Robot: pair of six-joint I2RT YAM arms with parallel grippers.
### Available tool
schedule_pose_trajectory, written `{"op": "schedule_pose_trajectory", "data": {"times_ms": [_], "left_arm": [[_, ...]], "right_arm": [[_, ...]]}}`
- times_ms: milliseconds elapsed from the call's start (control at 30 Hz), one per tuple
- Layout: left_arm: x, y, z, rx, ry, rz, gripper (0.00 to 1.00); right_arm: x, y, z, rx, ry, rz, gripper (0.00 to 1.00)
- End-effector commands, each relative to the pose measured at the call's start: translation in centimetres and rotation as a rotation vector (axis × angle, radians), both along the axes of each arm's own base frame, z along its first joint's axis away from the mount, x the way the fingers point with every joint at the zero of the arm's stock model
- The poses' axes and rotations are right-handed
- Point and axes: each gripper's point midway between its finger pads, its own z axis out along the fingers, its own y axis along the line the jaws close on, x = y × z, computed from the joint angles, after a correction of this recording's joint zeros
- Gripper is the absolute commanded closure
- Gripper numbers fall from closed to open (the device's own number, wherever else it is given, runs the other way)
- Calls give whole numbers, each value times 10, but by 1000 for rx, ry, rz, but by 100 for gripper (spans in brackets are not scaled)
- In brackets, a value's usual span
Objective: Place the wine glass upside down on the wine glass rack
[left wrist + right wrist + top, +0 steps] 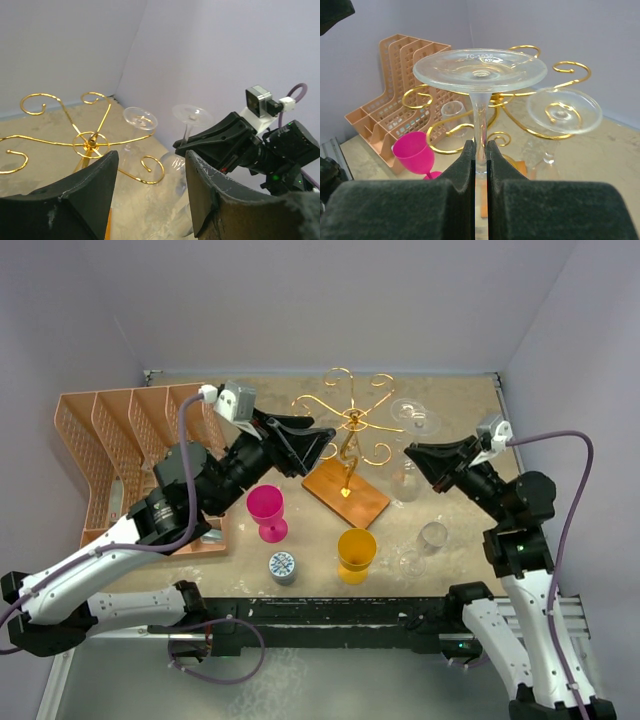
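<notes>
Our right claw point(480, 150) grips an upturned wine glass point(480, 70) by its stem beside the rack point(352, 422); our left claw point(150, 162) hangs released. A careless swing could strike the hung glass point(563, 111).

My left hand point(150, 200) stands open before the wine glass rack point(91, 145); my right hand point(182, 145) pinches an upturned wine glass point(192, 114) beside it.

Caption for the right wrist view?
Right gripper shut on the stem of an inverted wine glass, facing the gold wine glass rack that carries another glass.
</notes>
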Motion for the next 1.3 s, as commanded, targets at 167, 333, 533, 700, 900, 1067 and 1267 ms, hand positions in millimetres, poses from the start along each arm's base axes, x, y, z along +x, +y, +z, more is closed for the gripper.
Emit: {"op": "schedule_pose_trajectory", "data": {"times_ms": [167, 333, 533, 700, 900, 1067, 1267], "left_arm": [[15, 5, -26, 95, 24, 94, 47], [19, 7, -35, 119, 41, 116, 47], [22, 14, -39, 125, 52, 153, 47], [24, 18, -40, 129, 57, 174, 47], [26, 24, -43, 139, 66, 201, 47], [25, 32, -44, 129, 73, 219, 47], [25, 36, -44, 134, 74, 230, 47]], "right_arm": [[6, -1, -5, -7, -67, -10, 100], [9, 8, -17, -5, -66, 49, 100], [11, 15, -24, -1, -70, 92, 100], [12, 22, -26, 12, -71, 122, 100], [17, 32, -30, 39, -63, 155, 100], [21, 37, -35, 51, -51, 156, 100], [20, 47, -39, 61, -39, 185, 100]]}}
